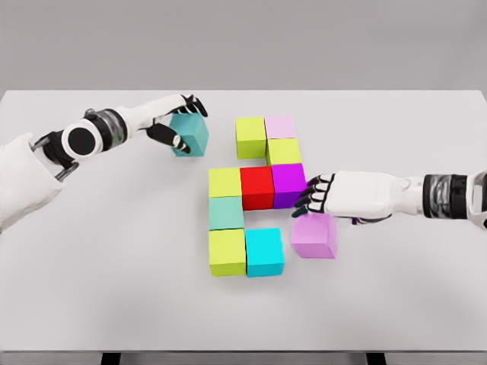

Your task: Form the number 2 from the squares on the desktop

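Observation:
Coloured cubes lie on the white table [91,289]. A lime cube [250,137] and a pale pink cube [280,126] form a top row, with a yellow-green cube [284,151] below. The middle row is a yellow-green cube [225,182], a red cube [257,188] and a purple cube [288,184]. Below come a mint cube [227,213], a lime cube [227,252] and a cyan cube [264,252]. My left hand [176,122] is shut on a teal cube [190,134], left of the top row. My right hand [313,196] rests over a violet cube [314,236], fingers curled on its top edge.
Wide bare table lies in front of the cubes and to both sides. The table's front edge [243,351] runs along the bottom of the view.

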### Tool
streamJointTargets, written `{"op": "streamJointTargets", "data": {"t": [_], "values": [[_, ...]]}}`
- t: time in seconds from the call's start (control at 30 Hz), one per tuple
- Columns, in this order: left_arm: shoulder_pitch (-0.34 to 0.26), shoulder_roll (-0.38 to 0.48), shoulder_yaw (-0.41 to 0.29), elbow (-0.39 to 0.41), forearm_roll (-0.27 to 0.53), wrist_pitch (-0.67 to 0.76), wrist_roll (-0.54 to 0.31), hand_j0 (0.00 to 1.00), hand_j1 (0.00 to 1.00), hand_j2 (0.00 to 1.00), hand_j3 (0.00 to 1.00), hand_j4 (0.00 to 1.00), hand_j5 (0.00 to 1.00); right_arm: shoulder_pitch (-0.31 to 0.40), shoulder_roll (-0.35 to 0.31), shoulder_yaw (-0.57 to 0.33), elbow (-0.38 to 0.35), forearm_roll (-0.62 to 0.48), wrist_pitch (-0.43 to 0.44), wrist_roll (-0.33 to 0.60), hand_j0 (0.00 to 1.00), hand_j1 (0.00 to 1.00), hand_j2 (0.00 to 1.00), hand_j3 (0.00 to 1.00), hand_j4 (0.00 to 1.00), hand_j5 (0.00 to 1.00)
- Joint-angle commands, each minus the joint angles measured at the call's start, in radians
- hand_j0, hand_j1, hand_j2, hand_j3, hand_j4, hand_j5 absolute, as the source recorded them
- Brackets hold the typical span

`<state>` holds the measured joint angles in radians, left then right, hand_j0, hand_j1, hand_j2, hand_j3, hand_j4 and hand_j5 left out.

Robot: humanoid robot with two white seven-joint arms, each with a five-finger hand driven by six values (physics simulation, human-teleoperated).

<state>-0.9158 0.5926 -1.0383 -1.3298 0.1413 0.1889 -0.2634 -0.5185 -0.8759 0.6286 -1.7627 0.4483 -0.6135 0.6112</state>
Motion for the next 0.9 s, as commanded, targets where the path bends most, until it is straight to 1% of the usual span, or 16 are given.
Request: {"op": "streamJointTargets", "data": {"t": [0.0, 0.07, 0.1, 0.17, 0.2, 0.23, 0.3, 0.33, 0.37, 0.5, 0.6, 0.63, 0.7, 0.73, 0.77, 0.87], "values": [[0.000, -0.034, 0.020, 0.029, 0.000, 0.007, 0.001, 0.39, 0.39, 0.39, 0.39, 0.39, 0.39, 0.000, -0.014, -0.030, 0.002, -0.005, 0.003, 0.000, 1.00, 1.00, 1.00, 1.00, 1.00, 1.00], [0.000, -0.040, 0.021, 0.032, 0.001, 0.007, 0.000, 0.38, 0.38, 0.38, 0.38, 0.38, 0.38, 0.003, -0.021, -0.052, 0.002, -0.006, 0.003, 0.000, 1.00, 1.00, 1.00, 1.00, 1.00, 1.00], [-0.002, -0.048, 0.021, 0.032, 0.001, 0.009, 0.000, 0.37, 0.37, 0.37, 0.37, 0.37, 0.37, 0.008, -0.038, -0.069, 0.002, -0.006, 0.003, 0.000, 1.00, 1.00, 1.00, 1.00, 1.00, 1.00], [-0.002, -0.059, 0.027, 0.034, 0.001, 0.009, 0.000, 0.36, 0.36, 0.36, 0.36, 0.36, 0.36, 0.035, -0.048, -0.102, 0.003, -0.006, 0.003, 0.000, 1.00, 1.00, 1.00, 1.00, 1.00, 1.00], [-0.003, -0.066, 0.027, 0.035, 0.000, 0.009, 0.000, 0.36, 0.36, 0.36, 0.36, 0.36, 0.36, 0.037, -0.049, -0.109, 0.003, -0.008, 0.003, 0.000, 1.00, 1.00, 1.00, 1.00, 1.00, 1.00], [-0.003, -0.073, 0.027, 0.049, 0.000, 0.009, 0.000, 0.36, 0.36, 0.36, 0.36, 0.36, 0.36, 0.038, -0.057, -0.116, 0.006, -0.008, 0.003, 0.000, 1.00, 1.00, 1.00, 1.00, 1.00, 1.00], [-0.012, -0.106, 0.027, 0.101, 0.000, 0.009, 0.000, 0.36, 0.36, 0.36, 0.36, 0.36, 0.36, 0.066, -0.071, -0.179, 0.011, -0.011, 0.003, 0.000, 1.00, 1.00, 1.00, 1.00, 1.00, 1.00], [-0.018, -0.120, 0.027, 0.122, 0.000, 0.009, 0.000, 0.36, 0.36, 0.36, 0.36, 0.36, 0.36, 0.078, -0.075, -0.205, 0.019, -0.011, 0.003, 0.000, 1.00, 1.00, 1.00, 1.00, 1.00, 1.00], [-0.018, -0.125, 0.027, 0.130, 0.000, 0.009, 0.000, 0.36, 0.36, 0.36, 0.36, 0.36, 0.36, 0.081, -0.077, -0.211, 0.028, -0.011, 0.003, 0.000, 1.00, 1.00, 1.00, 1.00, 1.00, 1.00], [-0.017, -0.131, 0.027, 0.130, -0.002, 0.009, 0.000, 0.36, 0.36, 0.36, 0.36, 0.36, 0.36, 0.083, -0.077, -0.234, 0.101, -0.006, 0.003, 0.000, 1.00, 1.00, 1.00, 1.00, 1.00, 1.00], [-0.017, -0.155, 0.027, 0.135, -0.009, 0.011, 0.000, 0.36, 0.36, 0.36, 0.36, 0.36, 0.36, 0.090, -0.077, -0.234, 0.126, 0.061, 0.003, 0.000, 1.00, 1.00, 1.00, 1.00, 1.00, 1.00], [-0.012, -0.159, 0.034, 0.135, -0.011, 0.012, 0.000, 0.36, 0.36, 0.36, 0.36, 0.36, 0.36, 0.104, -0.077, -0.234, 0.124, 0.075, 0.003, 0.000, 1.00, 1.00, 1.00, 1.00, 1.00, 1.00], [-0.009, -0.166, 0.044, 0.133, -0.014, 0.063, 0.001, 0.36, 0.36, 0.36, 0.36, 0.36, 0.36, 0.112, -0.080, -0.234, 0.121, 0.082, 0.003, 0.000, 1.00, 1.00, 1.00, 1.00, 1.00, 1.00], [-0.008, -0.172, 0.049, 0.133, -0.016, 0.069, 0.001, 0.36, 0.36, 0.36, 0.36, 0.36, 0.36, 0.120, -0.101, -0.234, 0.114, 0.084, 0.003, 0.000, 1.00, 1.00, 1.00, 1.00, 1.00, 1.00], [-0.006, -0.172, 0.049, 0.133, -0.016, 0.069, 0.001, 0.36, 0.36, 0.36, 0.36, 0.36, 0.36, 0.127, -0.106, -0.234, 0.106, 0.084, 0.003, 0.000, 1.00, 1.00, 1.00, 1.00, 1.00, 1.00], [-0.005, -0.177, 0.049, 0.132, -0.017, 0.067, 0.001, 0.38, 0.38, 0.38, 0.38, 0.38, 0.38, 0.175, -0.130, -0.234, 0.057, 0.086, 0.003, 0.000, 1.00, 1.00, 1.00, 1.00, 1.00, 1.00]]}}
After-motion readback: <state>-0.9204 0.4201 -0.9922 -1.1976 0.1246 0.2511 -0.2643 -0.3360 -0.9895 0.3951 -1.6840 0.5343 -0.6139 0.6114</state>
